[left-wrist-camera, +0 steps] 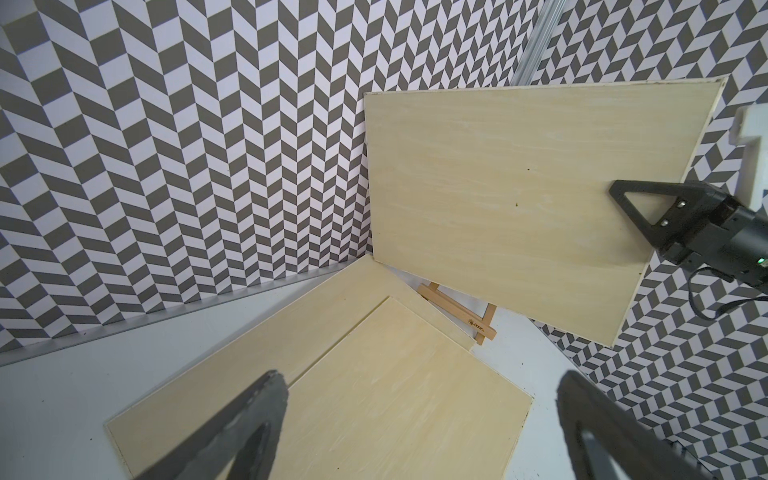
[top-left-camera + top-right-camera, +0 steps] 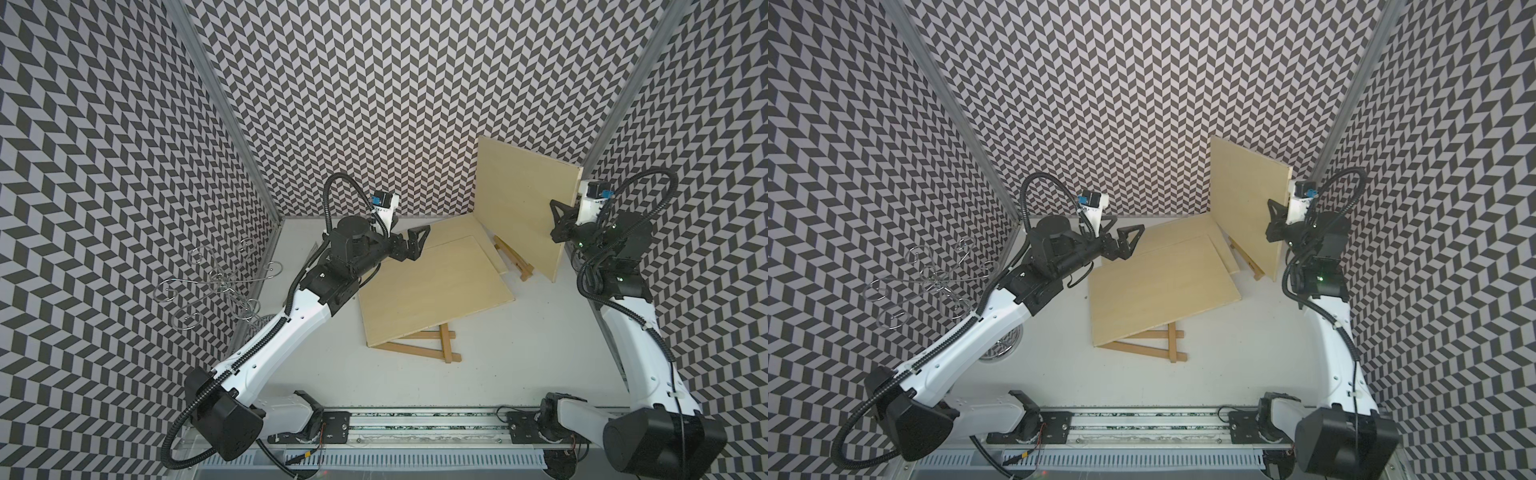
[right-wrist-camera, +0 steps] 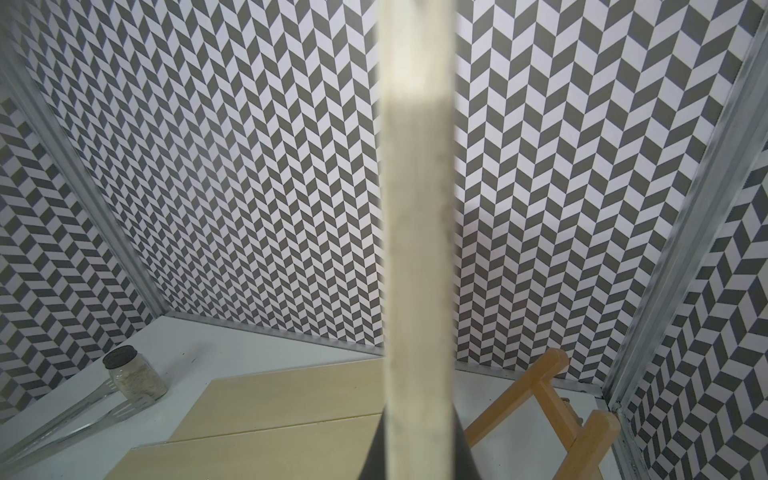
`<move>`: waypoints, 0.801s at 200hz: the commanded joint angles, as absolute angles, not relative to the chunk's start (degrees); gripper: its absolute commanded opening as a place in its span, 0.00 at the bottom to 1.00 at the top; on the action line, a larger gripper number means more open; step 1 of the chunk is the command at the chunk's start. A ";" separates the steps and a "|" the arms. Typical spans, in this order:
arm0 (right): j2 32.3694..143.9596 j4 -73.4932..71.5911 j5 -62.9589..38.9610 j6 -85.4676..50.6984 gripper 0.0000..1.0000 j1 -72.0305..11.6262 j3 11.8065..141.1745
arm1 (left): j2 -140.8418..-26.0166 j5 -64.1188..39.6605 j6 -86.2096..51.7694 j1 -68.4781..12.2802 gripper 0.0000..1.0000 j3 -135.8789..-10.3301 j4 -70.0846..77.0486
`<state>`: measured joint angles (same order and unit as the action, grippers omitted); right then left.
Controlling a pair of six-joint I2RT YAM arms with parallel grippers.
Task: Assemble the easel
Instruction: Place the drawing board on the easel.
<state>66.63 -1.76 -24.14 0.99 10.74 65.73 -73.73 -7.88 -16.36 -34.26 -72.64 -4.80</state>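
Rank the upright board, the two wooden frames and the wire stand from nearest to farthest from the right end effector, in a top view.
1. Upright board: clamped in the right end effector.
2. Small wooden frame: on the table below that board.
3. Larger wooden frame: front centre.
4. Wire stand: far left.

Behind, upright board [image 2: 519,208] and flat boards [image 2: 432,291] obstruct; front table [image 2: 519,353] passable.
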 commanded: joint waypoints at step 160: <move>64.44 -29.41 -36.18 2.17 0.00 20.95 60.71 | -74.47 -9.18 -14.87 -34.41 0.99 -72.08 -4.97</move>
